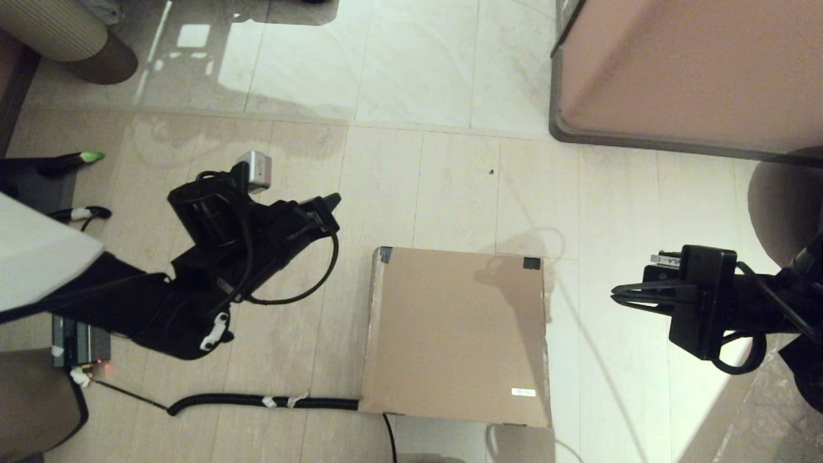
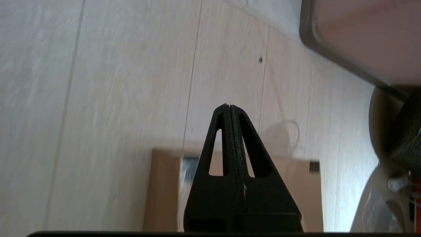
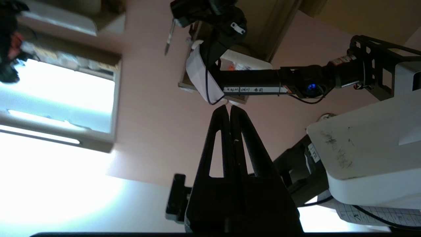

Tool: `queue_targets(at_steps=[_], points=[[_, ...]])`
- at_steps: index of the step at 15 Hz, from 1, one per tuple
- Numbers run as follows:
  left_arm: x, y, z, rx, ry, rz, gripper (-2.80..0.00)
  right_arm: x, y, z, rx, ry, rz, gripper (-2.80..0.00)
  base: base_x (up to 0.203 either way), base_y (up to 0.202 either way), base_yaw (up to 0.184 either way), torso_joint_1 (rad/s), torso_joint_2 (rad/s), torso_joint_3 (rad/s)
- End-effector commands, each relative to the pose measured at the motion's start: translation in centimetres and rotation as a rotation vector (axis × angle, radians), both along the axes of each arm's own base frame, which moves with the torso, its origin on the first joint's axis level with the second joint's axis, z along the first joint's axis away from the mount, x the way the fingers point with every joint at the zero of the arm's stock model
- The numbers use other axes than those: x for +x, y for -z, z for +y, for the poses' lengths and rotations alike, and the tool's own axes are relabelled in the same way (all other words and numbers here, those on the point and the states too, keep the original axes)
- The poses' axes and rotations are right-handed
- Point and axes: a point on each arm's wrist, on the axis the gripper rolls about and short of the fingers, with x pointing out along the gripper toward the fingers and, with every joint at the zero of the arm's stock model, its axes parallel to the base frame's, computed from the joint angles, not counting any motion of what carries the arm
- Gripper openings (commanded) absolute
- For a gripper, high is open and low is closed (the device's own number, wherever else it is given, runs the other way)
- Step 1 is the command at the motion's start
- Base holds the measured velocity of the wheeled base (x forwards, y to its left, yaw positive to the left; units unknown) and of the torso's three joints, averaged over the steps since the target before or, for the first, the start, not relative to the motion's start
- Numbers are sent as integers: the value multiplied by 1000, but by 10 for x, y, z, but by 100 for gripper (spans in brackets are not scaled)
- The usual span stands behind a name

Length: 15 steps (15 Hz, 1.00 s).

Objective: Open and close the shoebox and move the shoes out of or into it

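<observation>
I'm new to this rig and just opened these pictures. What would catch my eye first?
The shoebox lies shut on the pale floor in the middle, black tape on its far lid corners. Either side of it hang two black arms: the left gripper, fingers pressed together, off its far left corner, the right gripper to its right. A pinkish-tan block fills the far right corner.

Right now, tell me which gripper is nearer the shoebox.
Left, by a small margin. The left gripper hangs shut just off the closed shoebox, beyond its far left corner; the right gripper is shut, farther out past its right side.
</observation>
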Motion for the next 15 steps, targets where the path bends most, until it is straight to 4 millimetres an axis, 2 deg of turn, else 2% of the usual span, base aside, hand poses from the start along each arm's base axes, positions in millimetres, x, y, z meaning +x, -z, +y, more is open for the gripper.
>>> queue_targets(at_steps=[1,4,5,7,9,11,13,15], points=[[-37,-13,20,7,-15,-7,-280,-32,-39,6,-13,-29,-147,-280,0,0,0,0,0,0],[-104,-1,76,100,-148,37,-280,-86,-75,11,-25,-42,-319,-280,0,0,0,0,0,0],[-129,6,95,136,-215,52,-280,-108,-80,12,-28,-42,-364,-280,0,0,0,0,0,0],[-177,23,118,188,-311,76,-280,-155,-82,14,-33,-43,-441,-280,0,0,0,0,0,0],[-216,41,125,242,-351,94,-280,-201,-73,16,-37,-43,-508,-280,0,0,0,0,0,0],[-240,42,127,273,-368,79,-280,-237,-58,17,-40,-42,-551,-280,0,0,0,0,0,0],[-263,45,127,320,-369,91,-280,-247,-44,18,-43,-28,-533,-280,0,0,0,0,0,0],[-288,58,126,377,-366,149,-280,-246,-37,17,-45,-17,-516,-280,0,0,0,0,0,0]])
